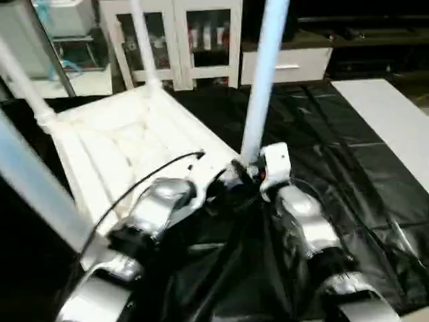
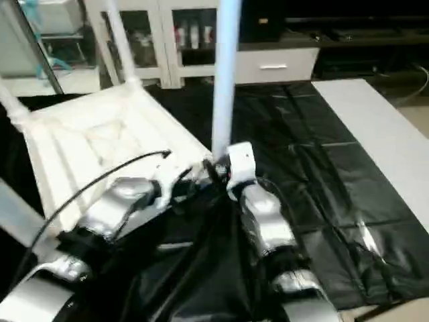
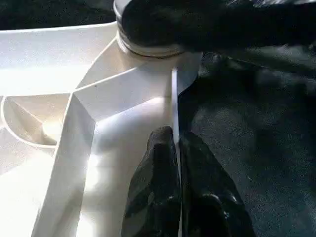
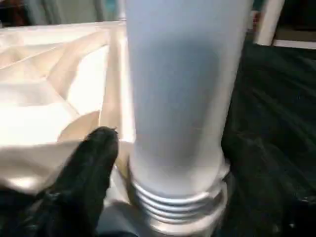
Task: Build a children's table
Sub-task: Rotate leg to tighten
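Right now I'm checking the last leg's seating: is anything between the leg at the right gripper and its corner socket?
Nothing visible. The leg stands upright in the corner socket of the tabletop, threads still showing at its base. The right gripper straddles that base; the left gripper pinches the tabletop's rim beside it.

The upturned children's table (image 1: 127,144) lies on the left half of the tabletop (image 1: 322,141), its legs rising from its corners. The nearest right leg (image 1: 263,74) stands between both end effectors. A cabinet (image 1: 181,40) stands behind.
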